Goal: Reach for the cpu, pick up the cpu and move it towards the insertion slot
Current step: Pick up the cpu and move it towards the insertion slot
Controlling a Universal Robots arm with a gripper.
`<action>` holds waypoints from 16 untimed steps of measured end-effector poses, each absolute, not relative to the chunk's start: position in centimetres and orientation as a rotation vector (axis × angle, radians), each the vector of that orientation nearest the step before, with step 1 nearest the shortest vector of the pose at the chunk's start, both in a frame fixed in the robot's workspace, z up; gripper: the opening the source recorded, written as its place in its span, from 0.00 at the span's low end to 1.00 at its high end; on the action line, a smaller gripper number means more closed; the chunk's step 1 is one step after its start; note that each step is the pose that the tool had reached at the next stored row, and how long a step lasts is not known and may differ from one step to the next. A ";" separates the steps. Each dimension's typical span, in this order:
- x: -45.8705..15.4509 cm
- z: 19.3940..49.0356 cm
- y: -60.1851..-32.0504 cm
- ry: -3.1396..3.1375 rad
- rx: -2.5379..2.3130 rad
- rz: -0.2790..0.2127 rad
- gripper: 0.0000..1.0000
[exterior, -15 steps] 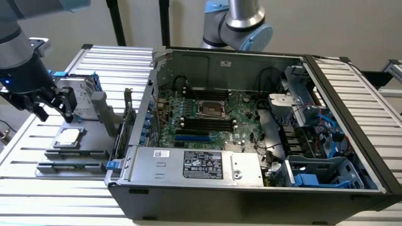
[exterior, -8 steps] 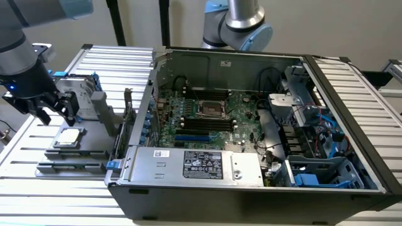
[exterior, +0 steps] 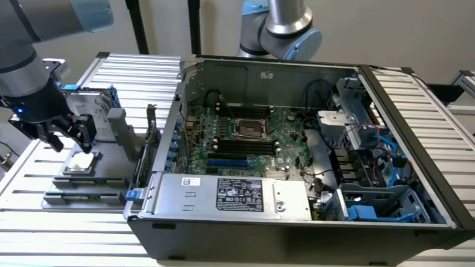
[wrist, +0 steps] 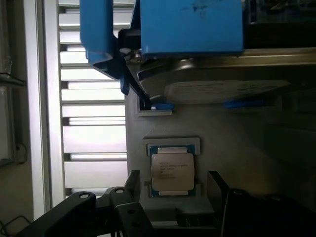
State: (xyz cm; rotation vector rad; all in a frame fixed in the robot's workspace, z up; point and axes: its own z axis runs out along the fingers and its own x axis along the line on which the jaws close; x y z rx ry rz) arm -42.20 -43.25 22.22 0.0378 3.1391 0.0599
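Tool (exterior: 72,146) wide and empty, hovering just above chip (exterior: 82,161) in grey tray (exterior: 59,182) at exterior view's left; socket (exterior: 248,129) well apart inside case (exterior: 222,236).

Exterior high and oblique; wrist close over cpu (wrist: 172,170).

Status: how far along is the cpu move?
Reach looks nearly done: the open pincer hangs just above the cpu. Nothing is gripped; the cpu lies in its grey holder. Left: the pickup and the carry to the insertion slot inside the case.
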 end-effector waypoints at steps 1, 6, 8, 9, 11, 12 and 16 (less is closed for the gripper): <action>-42.2 22.0 -43.3 3.139 0.038 0.060 0.65; -42.2 21.1 -43.4 3.139 0.038 0.060 0.65; -42.1 20.8 -43.4 3.139 0.038 0.060 0.65; -42.0 20.6 -43.4 3.139 0.038 0.060 0.65; -41.9 20.3 -43.4 3.140 0.038 0.060 0.65; -41.9 20.3 -43.4 3.140 0.038 0.060 0.65; -41.9 20.0 -43.5 3.149 0.036 0.060 0.65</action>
